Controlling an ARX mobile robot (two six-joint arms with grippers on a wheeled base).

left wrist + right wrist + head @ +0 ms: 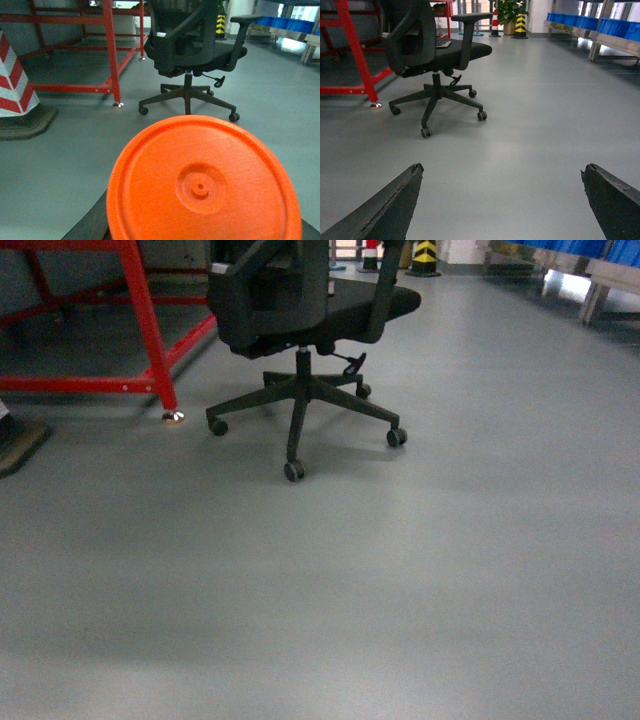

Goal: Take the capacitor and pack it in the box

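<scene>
Left gripper (200, 235): orange capacitor (202, 182) fills view right in front of wrist camera, round end face toward lens, dark fingers (87, 227) at its lower edges; looks clamped on it. Right gripper (502, 200): 2 dark fingertips wide apart, nothing between, grey floor (530, 140) beneath. Ahead of both: black office chair (300, 320), red metal frame (130, 310) left of it. Beyond the right gripper, far right: blue bins (600, 22). Red-white striped cone (15, 80) left of left gripper. Box not seen.

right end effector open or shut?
Open. In the right wrist view its two dark fingers sit far apart at the frame's edges, with only bare grey floor between.
</scene>
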